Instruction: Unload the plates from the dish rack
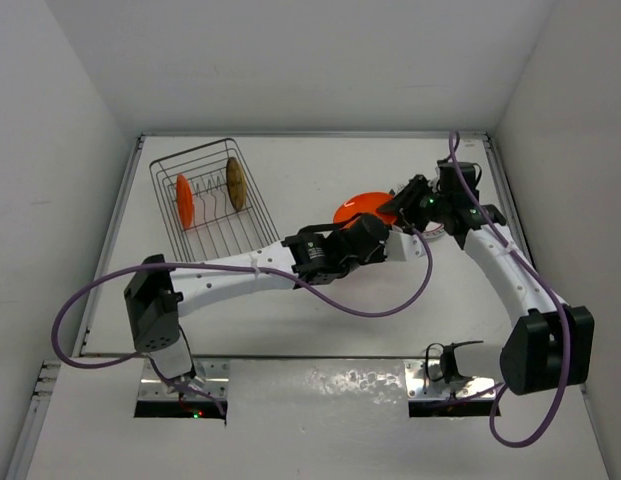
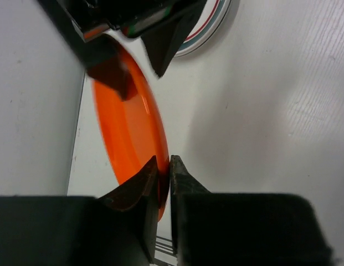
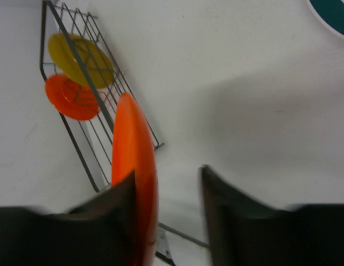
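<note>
An orange plate point(image 1: 358, 208) hangs edge-on above the table right of centre, with my left gripper point(image 2: 163, 162) shut on its near rim. In the top view that left gripper point(image 1: 383, 230) reaches in from the left. My right gripper point(image 3: 167, 172) straddles the plate's point(image 3: 134, 155) opposite rim with its jaws open: one finger lies against the plate and the other finger point(image 3: 219, 210) stands clear of it. The dish rack point(image 1: 252, 215) sits at the far left and holds an upright orange plate point(image 1: 184, 200) and a yellowish plate point(image 1: 234, 183).
A white plate with a green and red rim point(image 2: 208, 33) lies flat on the table beneath my right arm point(image 1: 510, 270). White walls close in the table on the left, back and right. A purple cable point(image 1: 370, 305) hangs under the left arm.
</note>
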Controlling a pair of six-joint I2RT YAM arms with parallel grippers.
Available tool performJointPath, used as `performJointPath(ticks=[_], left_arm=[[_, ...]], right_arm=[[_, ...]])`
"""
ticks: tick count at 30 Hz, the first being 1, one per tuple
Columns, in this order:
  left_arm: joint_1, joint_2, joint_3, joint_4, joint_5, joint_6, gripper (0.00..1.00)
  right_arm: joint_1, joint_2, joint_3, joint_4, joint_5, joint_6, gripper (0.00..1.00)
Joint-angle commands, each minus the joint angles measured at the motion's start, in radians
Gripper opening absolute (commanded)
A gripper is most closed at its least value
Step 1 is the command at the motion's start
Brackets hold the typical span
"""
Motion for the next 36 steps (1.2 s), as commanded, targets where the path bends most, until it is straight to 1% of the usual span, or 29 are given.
performJointPath(ticks=[1, 2, 3, 4, 6, 7, 9, 10, 11, 12, 13, 14, 15, 16, 18, 20, 22, 23, 24, 25, 26, 28, 29, 32, 33, 34, 35, 36], left_arm=[[-0.012, 0.002, 0.042, 0.065, -0.049, 0.012, 0.11], [-0.012, -0.003, 0.036, 0.091, -0.074, 0.009, 0.18], [-0.014, -0.004, 0.022, 0.105, -0.091, 0.006, 0.27], [-0.012, -0.006, 0.015, 0.117, -0.112, -0.007, 0.52], [-0.012, -0.017, -0.008, 0.151, -0.201, -0.035, 0.76], [-0.012, -0.024, -0.016, 0.148, -0.224, -0.078, 1.0], [-0.012, -0.069, -0.047, 0.11, -0.278, -0.141, 1.0], [-0.014, -0.095, -0.067, 0.102, -0.298, -0.234, 1.0], [-0.012, -0.166, -0.09, 0.099, -0.319, -0.285, 1.0], [-0.014, -0.205, -0.151, 0.099, -0.362, -0.337, 1.0], [-0.012, -0.29, -0.182, 0.094, -0.374, -0.45, 1.0], [-0.011, -0.334, -0.208, 0.079, -0.406, -0.51, 1.0], [-0.011, -0.371, -0.258, 0.067, -0.416, -0.573, 1.0], [-0.011, -0.436, -0.28, 0.055, -0.414, -0.68, 1.0], [-0.011, -0.484, -0.323, 0.013, -0.401, -0.774, 1.0], [-0.009, -0.523, -0.337, -0.031, -0.388, -0.813, 1.0], [-0.011, -0.535, -0.349, -0.062, -0.393, -0.856, 1.0], [-0.009, -0.535, -0.352, -0.088, -0.413, -0.87, 1.0], [-0.008, -0.537, -0.357, -0.1, -0.419, -0.899, 1.0], [-0.006, -0.54, -0.37, -0.106, -0.424, -0.908, 1.0], [-0.006, -0.543, -0.38, -0.108, -0.421, -0.914, 1.0], [-0.006, -0.553, -0.41, -0.108, -0.419, -0.933, 1.0], [-0.005, -0.561, -0.424, -0.102, -0.424, -0.937, 1.0], [0.004, -0.595, -0.479, -0.068, -0.424, -0.963, 1.0], [0.011, -0.61, -0.492, -0.059, -0.416, -0.968, 1.0], [0.012, -0.616, -0.502, -0.053, -0.414, -0.975, 1.0], [0.014, -0.622, -0.518, -0.047, -0.425, -0.988, 1.0], [0.017, -0.63, -0.525, -0.044, -0.436, -1.018, 1.0]], right_arm=[[0.005, -0.024, -0.031, 0.062, -0.024, -0.01, 0.31], [0.005, -0.031, -0.048, 0.062, 0.008, -0.009, 0.06], [0.005, -0.039, -0.056, 0.065, 0.021, -0.006, 0.0], [0.002, -0.041, -0.064, 0.068, 0.032, -0.001, 0.0], [-0.011, -0.045, -0.088, 0.08, 0.062, 0.014, 0.0], [-0.018, -0.051, -0.1, 0.089, 0.119, 0.023, 0.0], [-0.053, -0.067, -0.152, 0.132, 0.205, 0.06, 0.0], [-0.066, -0.083, -0.174, 0.154, 0.304, 0.077, 0.0], [-0.075, -0.093, -0.224, 0.178, 0.349, 0.114, 0.0], [-0.087, -0.103, -0.246, 0.236, 0.405, 0.132, 0.0], [-0.09, -0.119, -0.266, 0.255, 0.518, 0.154, 0.0], [-0.093, -0.122, -0.307, 0.322, 0.562, 0.178, 0.0], [-0.093, -0.12, -0.326, 0.354, 0.6, 0.184, 0.0], [-0.092, -0.116, -0.338, 0.373, 0.669, 0.197, 0.0], [-0.104, -0.071, -0.341, 0.401, 0.714, 0.218, 0.0], [-0.121, -0.016, -0.338, 0.457, 0.74, 0.211, 0.0], [-0.123, 0.031, -0.318, 0.455, 0.753, 0.208, 0.0], [-0.161, 0.083, -0.289, 0.445, 0.736, 0.201, 0.05], [-0.166, 0.106, -0.275, 0.441, 0.734, 0.194, 0.08], [-0.172, 0.125, -0.256, 0.432, 0.734, 0.194, 0.07], [-0.188, 0.14, -0.255, 0.447, 0.725, 0.186, 0.01], [-0.198, 0.142, -0.274, 0.458, 0.682, 0.181, 0.0], [-0.196, 0.128, -0.297, 0.514, 0.682, 0.168, 0.0], [-0.184, 0.064, -0.375, 0.638, 0.607, 0.126, 0.0], [-0.181, 0.033, -0.408, 0.664, 0.552, 0.091, 0.0], [-0.175, 0.021, -0.427, 0.706, 0.518, 0.091, 0.0], [-0.158, 0.012, -0.441, 0.787, 0.486, 0.05, 0.0], [-0.149, 0.006, -0.447, 0.81, 0.452, 0.03, 0.0]])
